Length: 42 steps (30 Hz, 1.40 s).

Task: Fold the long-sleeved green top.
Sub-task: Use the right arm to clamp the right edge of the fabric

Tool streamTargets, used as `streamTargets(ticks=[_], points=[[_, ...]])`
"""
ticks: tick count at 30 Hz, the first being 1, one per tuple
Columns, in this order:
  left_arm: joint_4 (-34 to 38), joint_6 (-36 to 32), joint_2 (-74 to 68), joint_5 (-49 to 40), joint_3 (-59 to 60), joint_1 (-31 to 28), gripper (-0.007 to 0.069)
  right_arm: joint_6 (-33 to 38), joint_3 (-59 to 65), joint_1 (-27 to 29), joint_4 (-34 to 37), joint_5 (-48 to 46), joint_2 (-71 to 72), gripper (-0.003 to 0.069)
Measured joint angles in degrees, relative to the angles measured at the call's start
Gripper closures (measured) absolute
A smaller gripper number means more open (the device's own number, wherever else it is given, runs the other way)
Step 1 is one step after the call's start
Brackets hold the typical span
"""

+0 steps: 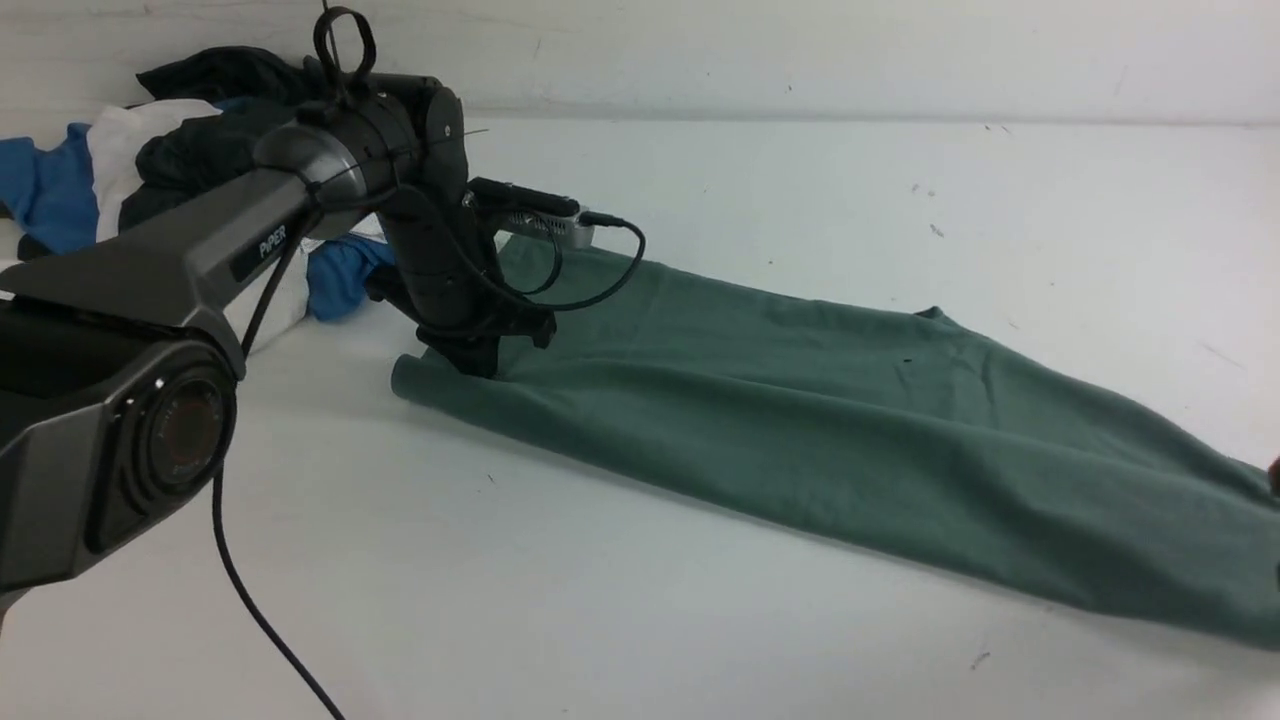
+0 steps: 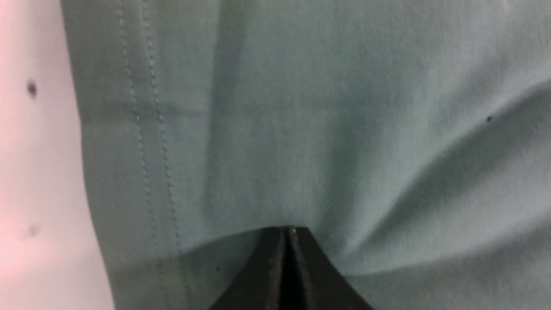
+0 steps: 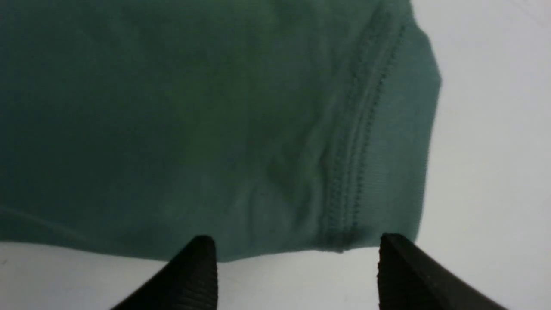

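Note:
The green long-sleeved top [image 1: 800, 430] lies on the white table as a long narrow band, running from the middle left to the right edge of the front view. My left gripper [image 1: 478, 362] is down on its left end. In the left wrist view that gripper [image 2: 287, 230] is shut, tips on the top [image 2: 301, 129], and creases in the cloth run in toward them beside a stitched hem. My right gripper [image 3: 297, 249] is open just off the edge of the top [image 3: 215, 129], next to a ribbed, stitched band, with only table between its fingers.
A pile of other clothes [image 1: 150, 170], dark, white and bright blue [image 1: 45, 195], sits at the back left behind the left arm. A black cable [image 1: 250, 600] trails over the white table [image 1: 600, 620] at the front left.

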<state>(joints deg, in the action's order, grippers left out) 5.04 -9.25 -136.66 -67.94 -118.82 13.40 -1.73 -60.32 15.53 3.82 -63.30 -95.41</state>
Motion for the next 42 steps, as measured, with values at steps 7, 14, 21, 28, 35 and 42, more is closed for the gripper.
streamTargets(ticks=[7,14,21,28,35,42], points=[[-0.6,0.5,8.9,0.5,17.5,-1.7,0.0629,0.6,0.0,-4.4,-0.1,0.3,0.1,0.0197],[-4.5,2.7,17.0,0.3,29.6,-3.4,0.0629,1.4,-0.1,-4.7,1.7,0.6,0.1,0.0197],[-4.5,3.5,23.6,0.6,30.1,-3.7,0.0629,5.5,-3.4,-8.3,4.9,0.6,0.1,0.0256],[-3.2,3.7,31.6,1.8,37.1,-0.6,0.0629,5.6,-5.2,-11.5,4.9,3.1,-0.1,0.0384],[-5.0,7.7,29.8,12.3,49.0,-1.0,0.0629,5.6,-5.2,-11.5,2.8,2.1,-0.4,0.0423],[-5.5,8.5,30.8,12.3,50.9,-1.2,0.0629,5.8,-5.3,-11.2,-2.0,-2.3,-0.4,0.0423]])
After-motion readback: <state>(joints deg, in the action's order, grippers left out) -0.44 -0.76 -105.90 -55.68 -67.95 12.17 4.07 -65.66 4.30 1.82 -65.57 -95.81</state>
